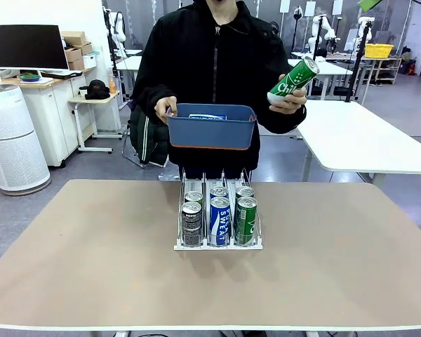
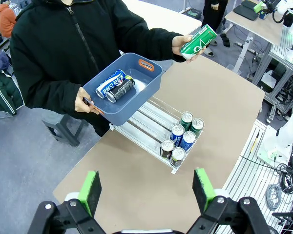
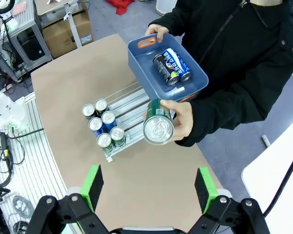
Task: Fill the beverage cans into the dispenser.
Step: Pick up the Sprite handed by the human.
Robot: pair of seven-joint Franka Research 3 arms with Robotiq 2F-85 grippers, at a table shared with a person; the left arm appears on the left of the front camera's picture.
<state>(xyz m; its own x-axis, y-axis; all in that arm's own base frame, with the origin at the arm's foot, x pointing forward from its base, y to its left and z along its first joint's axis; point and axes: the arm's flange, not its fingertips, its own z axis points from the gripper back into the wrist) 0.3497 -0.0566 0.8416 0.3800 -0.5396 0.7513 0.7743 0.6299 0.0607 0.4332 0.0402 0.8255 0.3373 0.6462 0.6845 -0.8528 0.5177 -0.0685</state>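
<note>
Slim green metal beverage can (image 1: 292, 78) looks rigid, slick: grasp mid-body. Left gripper (image 2: 147, 189), right gripper (image 3: 149, 186) both spread, empty.

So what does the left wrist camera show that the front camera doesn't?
Left wrist view: inside the blue rectangular plastic bin, a blue-and-white metal can and a black can lying down, plus the open left gripper. Front view: the bin's outer wall instead, and the racked cans' labels. Both: the clear-and-white three-lane dispenser with six cans, a hand holding a green can.
</note>
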